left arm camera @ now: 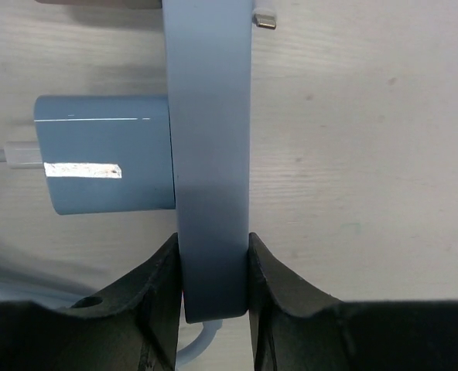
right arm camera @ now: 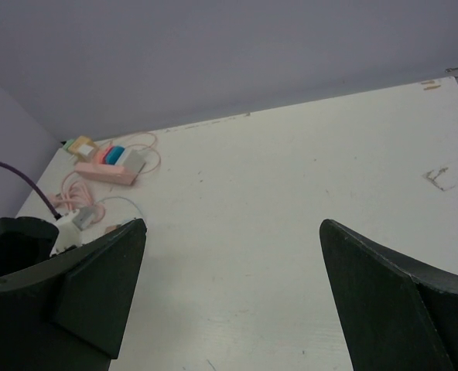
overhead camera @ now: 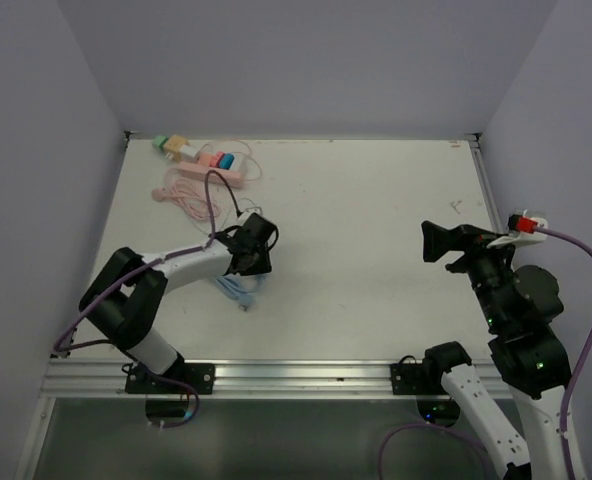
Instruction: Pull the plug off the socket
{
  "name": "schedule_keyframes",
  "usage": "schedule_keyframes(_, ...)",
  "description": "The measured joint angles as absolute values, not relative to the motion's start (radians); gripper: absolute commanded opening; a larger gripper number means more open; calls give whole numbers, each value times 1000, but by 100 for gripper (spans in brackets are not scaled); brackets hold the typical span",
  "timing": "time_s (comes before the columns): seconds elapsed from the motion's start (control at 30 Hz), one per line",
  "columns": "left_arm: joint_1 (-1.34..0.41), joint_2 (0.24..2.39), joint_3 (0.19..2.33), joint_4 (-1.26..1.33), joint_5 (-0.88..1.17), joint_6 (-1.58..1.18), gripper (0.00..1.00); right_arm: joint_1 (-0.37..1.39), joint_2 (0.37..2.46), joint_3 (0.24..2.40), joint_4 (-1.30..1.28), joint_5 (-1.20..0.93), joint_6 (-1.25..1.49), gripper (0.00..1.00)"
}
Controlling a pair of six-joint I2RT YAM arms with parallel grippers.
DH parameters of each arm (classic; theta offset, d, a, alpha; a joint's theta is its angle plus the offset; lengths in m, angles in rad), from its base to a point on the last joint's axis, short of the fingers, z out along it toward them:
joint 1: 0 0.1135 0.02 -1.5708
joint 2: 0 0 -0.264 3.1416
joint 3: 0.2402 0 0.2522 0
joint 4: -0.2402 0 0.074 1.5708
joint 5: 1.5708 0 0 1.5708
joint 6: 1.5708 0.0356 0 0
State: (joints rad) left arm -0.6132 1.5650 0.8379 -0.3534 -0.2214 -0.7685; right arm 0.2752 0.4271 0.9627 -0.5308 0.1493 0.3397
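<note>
In the left wrist view a long light-blue socket bar lies on the white table, with a light-blue block-shaped plug seated in its left side and a white cable leaving the plug. My left gripper is shut on the near end of the socket bar, and both black fingers press its sides. From above, the left gripper is low over the blue socket and its cable. My right gripper hangs open and empty over the table's right side.
A pink power strip with several coloured plugs lies at the back left, with a coiled pink cable in front of it. Green and tan adapters sit in the back corner. A loose metal connector tip lies by the socket bar.
</note>
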Motion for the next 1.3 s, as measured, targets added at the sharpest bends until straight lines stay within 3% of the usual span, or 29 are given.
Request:
schedule_keyframes(0.17, -773, 1743, 1034, -361, -236, -822, 30, 282, 422, 957, -530, 161, 336, 99)
schedule_keyframes(0.33, -921, 1953, 1298, -363, -233, -858, 37, 294, 412, 953, -530, 170, 329, 99)
schedule_keyframes(0.53, -1016, 2103, 1500, -358, -191, -889, 73, 311, 397, 949, -531, 199, 315, 99)
schedule_keyframes(0.77, -1015, 2082, 1500, -363, -179, -904, 100, 322, 384, 938, -530, 220, 310, 99)
schedule_keyframes(1.07, -1000, 1776, 1440, -399, -195, -843, 99, 323, 435, 936, -544, 290, 346, 99)
schedule_keyframes(1.3, -845, 1494, 1297, -408, -195, -745, 99, 323, 700, 941, -590, 294, 403, 99)
